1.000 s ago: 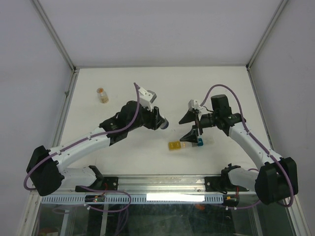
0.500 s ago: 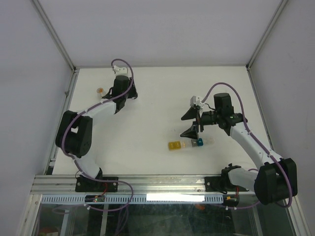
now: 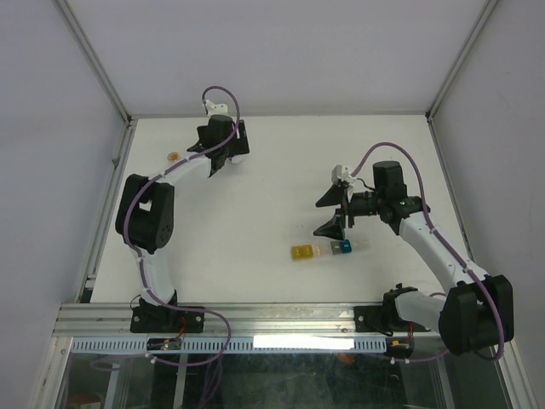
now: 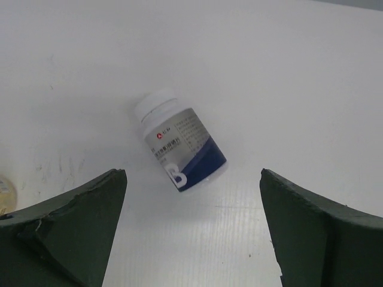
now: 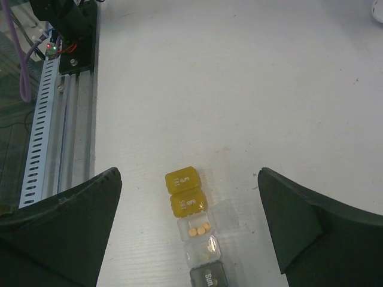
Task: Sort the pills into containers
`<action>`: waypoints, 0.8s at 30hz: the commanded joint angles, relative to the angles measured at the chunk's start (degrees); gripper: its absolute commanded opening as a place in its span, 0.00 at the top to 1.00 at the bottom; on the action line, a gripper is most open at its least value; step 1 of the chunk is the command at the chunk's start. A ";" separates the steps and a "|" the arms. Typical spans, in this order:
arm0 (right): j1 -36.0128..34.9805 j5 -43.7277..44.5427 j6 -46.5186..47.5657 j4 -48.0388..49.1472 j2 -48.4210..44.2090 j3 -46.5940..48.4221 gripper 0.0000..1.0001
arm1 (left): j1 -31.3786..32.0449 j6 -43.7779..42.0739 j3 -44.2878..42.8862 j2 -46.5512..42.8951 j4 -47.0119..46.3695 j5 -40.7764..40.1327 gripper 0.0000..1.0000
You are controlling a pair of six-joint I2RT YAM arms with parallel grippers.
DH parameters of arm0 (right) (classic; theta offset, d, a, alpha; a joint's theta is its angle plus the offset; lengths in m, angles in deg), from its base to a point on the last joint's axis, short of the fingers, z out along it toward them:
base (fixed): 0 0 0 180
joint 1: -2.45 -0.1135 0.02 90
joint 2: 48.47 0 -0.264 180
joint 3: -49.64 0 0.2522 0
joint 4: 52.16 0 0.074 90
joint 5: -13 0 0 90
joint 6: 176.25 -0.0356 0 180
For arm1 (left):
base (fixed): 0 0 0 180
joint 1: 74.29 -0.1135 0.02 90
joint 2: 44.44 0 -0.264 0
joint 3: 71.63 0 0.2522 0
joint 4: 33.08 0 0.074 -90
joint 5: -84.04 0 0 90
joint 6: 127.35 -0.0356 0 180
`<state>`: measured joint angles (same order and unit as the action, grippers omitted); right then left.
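The containers (image 3: 328, 250) lie as a short strip at the front middle of the table. In the right wrist view the strip (image 5: 189, 203) has two yellow compartments, then clear ones, then a dark one at the frame's bottom edge. One clear compartment stands open with three orange pills (image 5: 198, 229) inside. My right gripper (image 3: 330, 213) hovers open just behind the strip, and its jaws (image 5: 189, 174) stand wide apart. My left gripper (image 3: 223, 158) is open at the far left of the table and holds nothing (image 4: 192, 174).
A white-capped bottle (image 4: 179, 146) with a grey and dark blue label lies on its side just ahead of the left jaws. A small orange-topped object (image 3: 173, 157) sits near the table's left edge. The metal rail (image 5: 45, 125) runs along the near edge.
The left arm swung from the table's middle to the far left corner, and its gripper went from partly open to wide open, with the bottle now lying ahead of it. The right gripper barely shifted.
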<state>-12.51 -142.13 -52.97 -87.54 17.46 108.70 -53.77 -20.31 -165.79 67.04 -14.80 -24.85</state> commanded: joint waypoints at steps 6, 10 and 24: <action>2.04 -1.71 -1.53 4.04 -3.25 -0.55 0.00 | 0.69 -1.82 14.59 -21.61 -11.68 20.47 0.07; 2.92 -2.08 -2.69 5.02 -3.48 -0.87 0.00 | 0.93 1.57 22.91 -26.03 -15.59 18.39 0.08; 4.23 -2.75 -4.36 6.69 -3.22 -1.61 0.00 | -0.21 9.63 0.11 -2.99 3.14 -5.93 0.10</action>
<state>-8.64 -143.04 -56.40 -83.48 15.34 106.76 -53.03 -13.80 -151.72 55.63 -21.27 -17.20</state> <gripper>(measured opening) 0.996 0.908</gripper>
